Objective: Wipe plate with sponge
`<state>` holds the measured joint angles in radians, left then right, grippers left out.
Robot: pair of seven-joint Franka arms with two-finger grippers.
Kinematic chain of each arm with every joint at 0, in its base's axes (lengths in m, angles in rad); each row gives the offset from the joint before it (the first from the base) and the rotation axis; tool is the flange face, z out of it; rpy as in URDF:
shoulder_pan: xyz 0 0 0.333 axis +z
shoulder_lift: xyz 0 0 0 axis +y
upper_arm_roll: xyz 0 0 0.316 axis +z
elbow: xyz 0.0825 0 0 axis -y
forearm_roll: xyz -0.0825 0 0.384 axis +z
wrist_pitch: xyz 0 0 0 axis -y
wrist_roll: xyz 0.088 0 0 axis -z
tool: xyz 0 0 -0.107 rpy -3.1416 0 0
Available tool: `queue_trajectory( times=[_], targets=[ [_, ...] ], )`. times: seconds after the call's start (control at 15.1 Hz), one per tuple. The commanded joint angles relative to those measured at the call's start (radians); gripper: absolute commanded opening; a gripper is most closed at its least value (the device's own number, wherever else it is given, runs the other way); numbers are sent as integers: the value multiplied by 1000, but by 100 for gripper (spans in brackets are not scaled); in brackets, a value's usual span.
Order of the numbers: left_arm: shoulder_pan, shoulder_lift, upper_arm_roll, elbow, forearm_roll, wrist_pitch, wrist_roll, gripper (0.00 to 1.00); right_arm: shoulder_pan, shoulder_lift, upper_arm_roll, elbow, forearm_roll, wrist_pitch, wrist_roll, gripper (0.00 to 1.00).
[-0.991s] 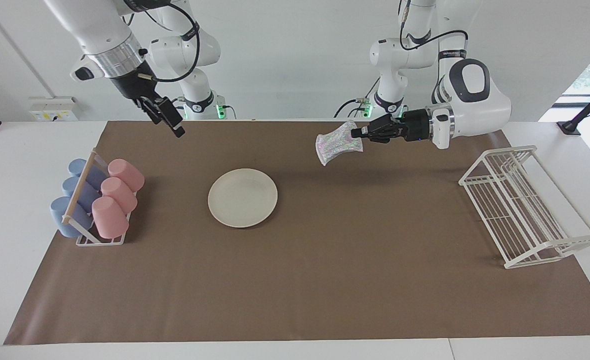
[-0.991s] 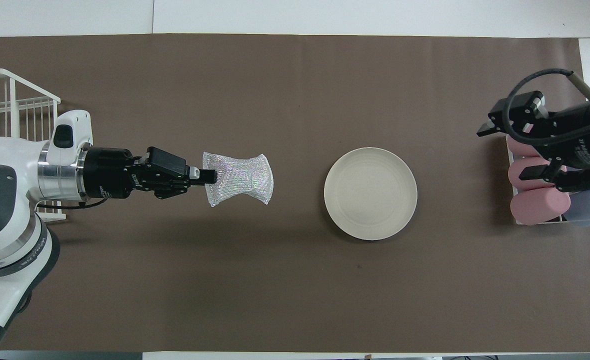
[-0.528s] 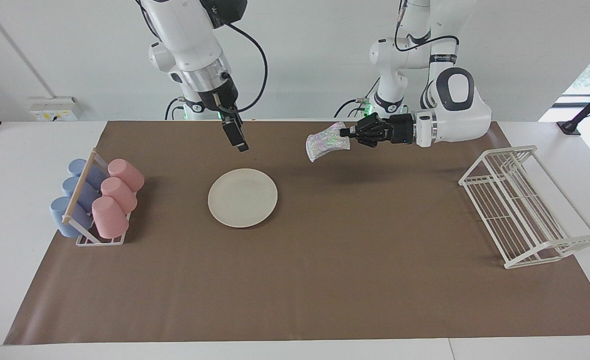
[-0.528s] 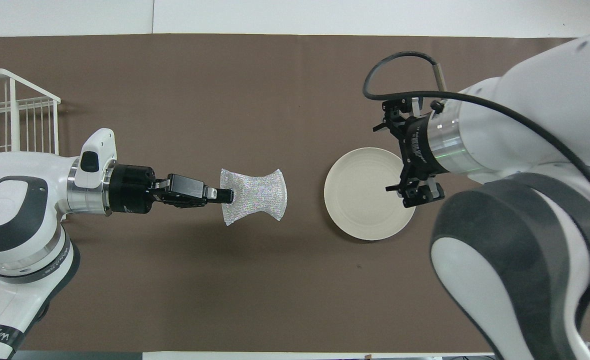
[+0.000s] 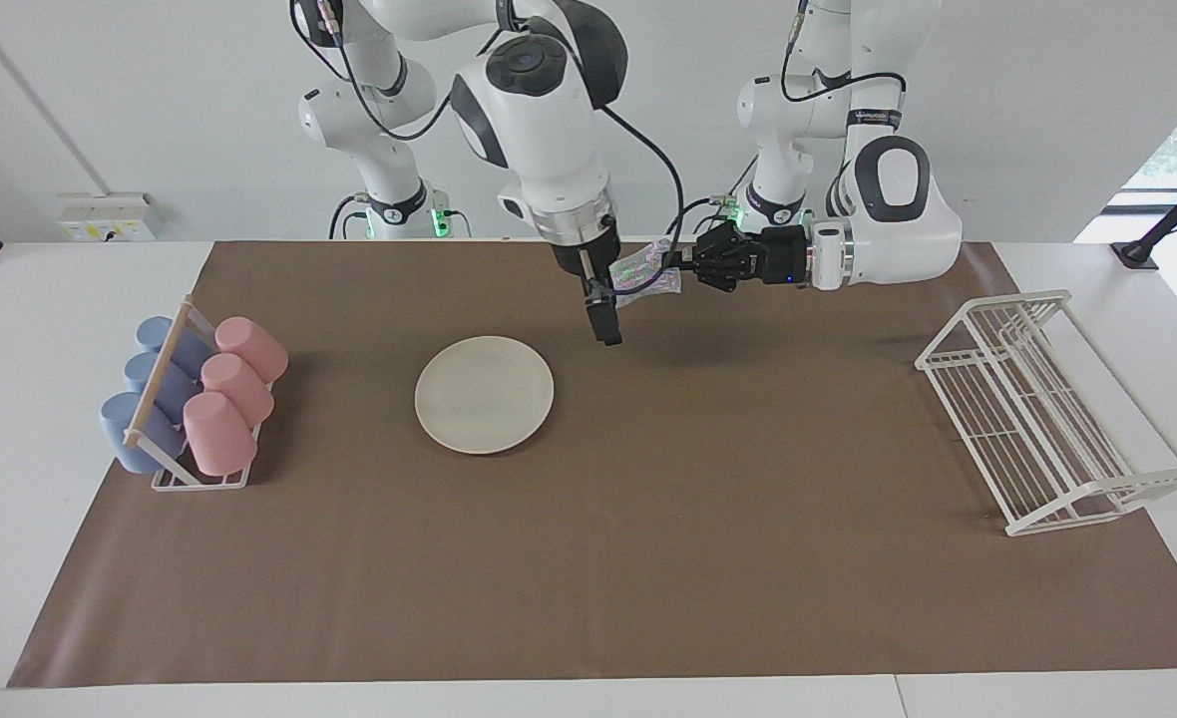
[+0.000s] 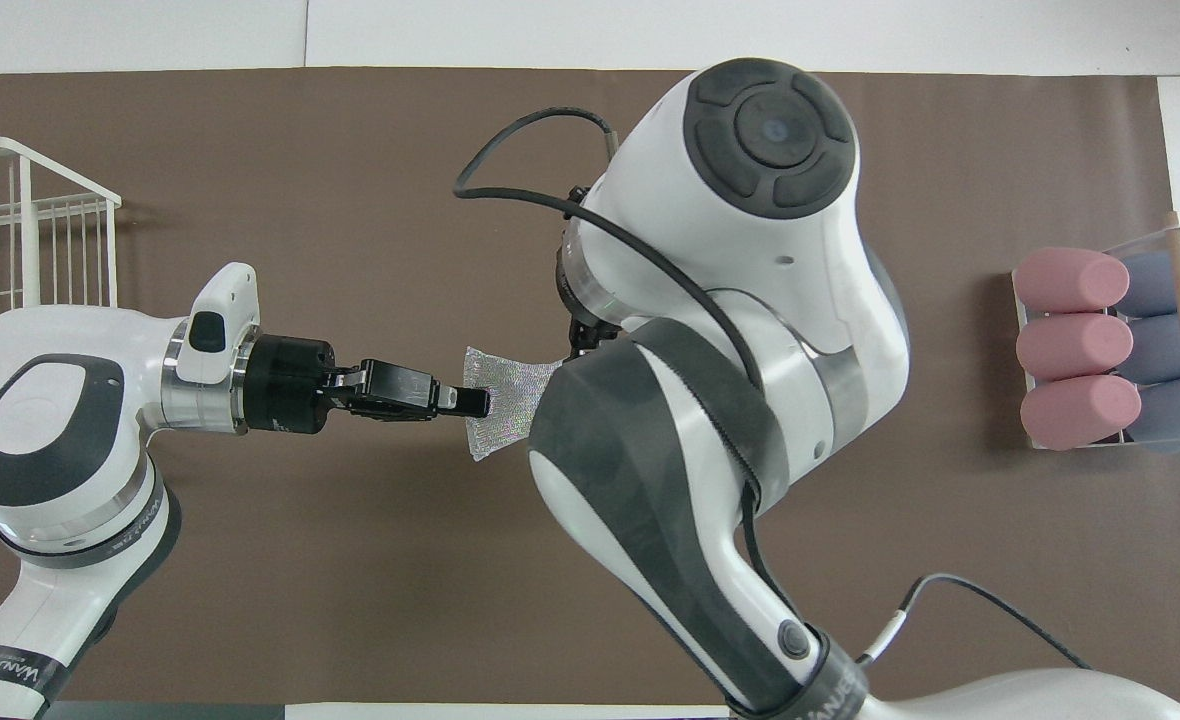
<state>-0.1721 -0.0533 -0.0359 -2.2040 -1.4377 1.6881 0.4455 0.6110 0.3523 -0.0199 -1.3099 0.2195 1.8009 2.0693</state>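
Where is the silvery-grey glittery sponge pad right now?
The silvery-grey glittery sponge pad hangs in the left gripper, above the brown mat, toward the left arm's end from the round cream-white plate; the right gripper hangs beside it.

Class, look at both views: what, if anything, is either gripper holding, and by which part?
The left gripper holds the sponge by one end edge, up in the air. The right gripper holds nothing.

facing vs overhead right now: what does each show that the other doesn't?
Facing only: the plate bare on the mat, and most of the right gripper hanging over the mat beside it, in front of the sponge. Overhead only: the right arm hides the plate. Both: the left gripper pinching the sponge's edge, the cup rack, the wire rack.
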Motion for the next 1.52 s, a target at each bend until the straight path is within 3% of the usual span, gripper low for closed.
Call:
queue_trajectory(
  times=[0.0,0.53,1.45],
  targets=[
    [-17,-3,13,-14,-23,13,22,0,61,1,-2,21,-34,-56,23,100],
    [0,-2,14,-13,-23,5,21,0,39,-36,-2,-69,-12,-47,-83,100],
    [13,-2,16,-14,-23,9,22,0,52,-55,0,-100,6,-60,-84,100]
  ],
)
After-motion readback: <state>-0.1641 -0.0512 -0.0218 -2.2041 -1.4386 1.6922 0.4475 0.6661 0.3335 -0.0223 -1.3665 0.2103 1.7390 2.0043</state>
